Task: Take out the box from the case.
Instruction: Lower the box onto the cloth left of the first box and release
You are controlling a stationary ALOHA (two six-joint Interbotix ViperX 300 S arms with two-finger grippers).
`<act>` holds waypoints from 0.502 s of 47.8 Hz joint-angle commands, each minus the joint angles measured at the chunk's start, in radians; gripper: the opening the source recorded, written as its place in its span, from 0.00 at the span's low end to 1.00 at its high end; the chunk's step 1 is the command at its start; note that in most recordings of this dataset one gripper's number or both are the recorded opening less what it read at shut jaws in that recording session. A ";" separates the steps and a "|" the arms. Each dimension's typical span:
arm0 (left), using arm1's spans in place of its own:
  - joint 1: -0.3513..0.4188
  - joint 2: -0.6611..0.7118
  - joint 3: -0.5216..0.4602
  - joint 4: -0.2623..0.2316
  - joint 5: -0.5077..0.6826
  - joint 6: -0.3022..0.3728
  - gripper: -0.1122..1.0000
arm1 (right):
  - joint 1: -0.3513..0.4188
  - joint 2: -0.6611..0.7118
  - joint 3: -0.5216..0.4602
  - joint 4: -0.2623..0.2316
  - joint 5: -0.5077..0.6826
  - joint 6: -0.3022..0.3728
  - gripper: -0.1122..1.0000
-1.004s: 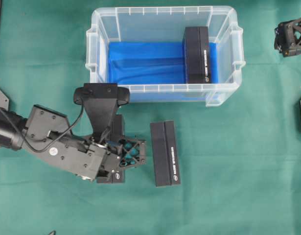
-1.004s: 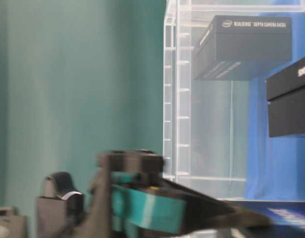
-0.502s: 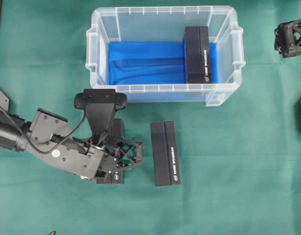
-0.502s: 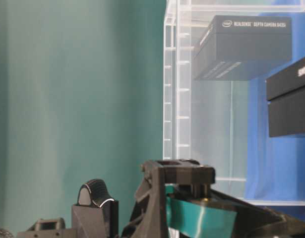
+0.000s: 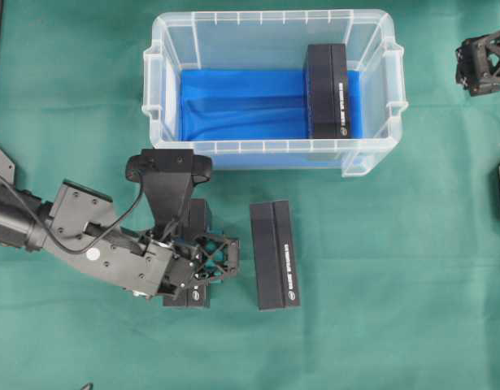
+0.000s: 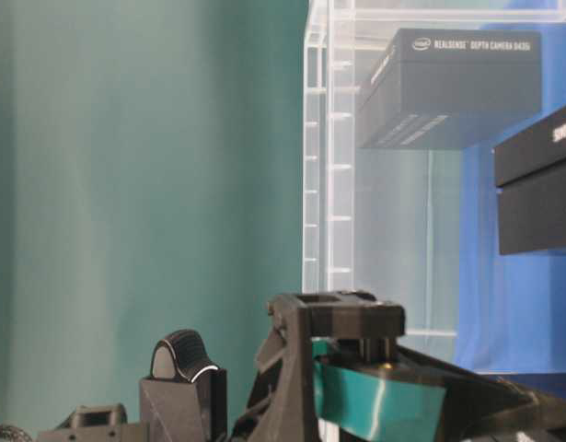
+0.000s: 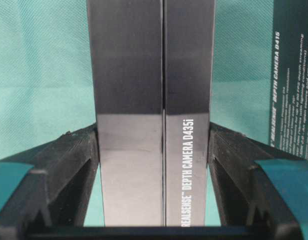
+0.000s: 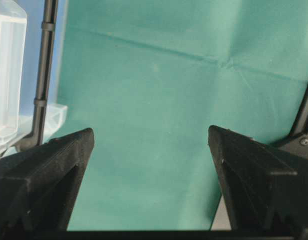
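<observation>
- Left gripper [image 7: 152, 150] clamped on a black box [image 7: 151, 100], one finger [image 7: 68, 165] flat against each long side.
- Overhead, same gripper [image 5: 202, 264] at lower left of frame, sitting over that box [image 5: 194, 213] on the cloth, most of the box hidden beneath arm and wrist camera.
- Right gripper [image 8: 151, 150] spread wide, nothing but green cloth between the fingers [image 8: 48, 165]; parked at the upper right edge overhead [image 5: 483, 58].
- White lettering on the gripped box, running along its length: "REALSENSE DEPTH CAMERA D435i".
- Second box [image 5: 275, 254] flat on the cloth at lower centre overhead, just right of the left gripper, not touching it; white print along its right side, too small to read there.
- Edge of that box [image 7: 293, 75] at far right of the left wrist view, "CAMERA D415" legible, smaller lines beneath blurred.
- Case [image 5: 156, 89] in the upper middle overhead, clear plastic, rimmed, blue lining on the bottom.
- Third box [image 5: 329, 89] inside the case, against the right end, lying on the blue lining.
- From table level, that box [image 6: 457, 87] seen through the case wall [image 6: 319, 184], marked "REALSENSE DEPTH CAMERA D435i".
- Green cloth [image 5: 396, 284] across the whole table, faint creases showing in the right wrist view [image 8: 159, 90].
- Black frame pieces at the left and right edges overhead.
</observation>
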 commanded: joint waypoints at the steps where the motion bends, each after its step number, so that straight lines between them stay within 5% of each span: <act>1: 0.008 -0.032 -0.021 -0.005 -0.002 0.002 0.65 | 0.000 0.000 -0.011 -0.003 -0.003 0.002 0.91; 11: 0.008 -0.034 -0.023 -0.011 -0.003 0.005 0.98 | 0.000 -0.003 -0.011 -0.003 -0.002 0.002 0.91; 24: 0.008 -0.038 -0.018 -0.011 -0.003 0.011 0.99 | 0.000 -0.005 -0.009 -0.003 -0.002 0.002 0.91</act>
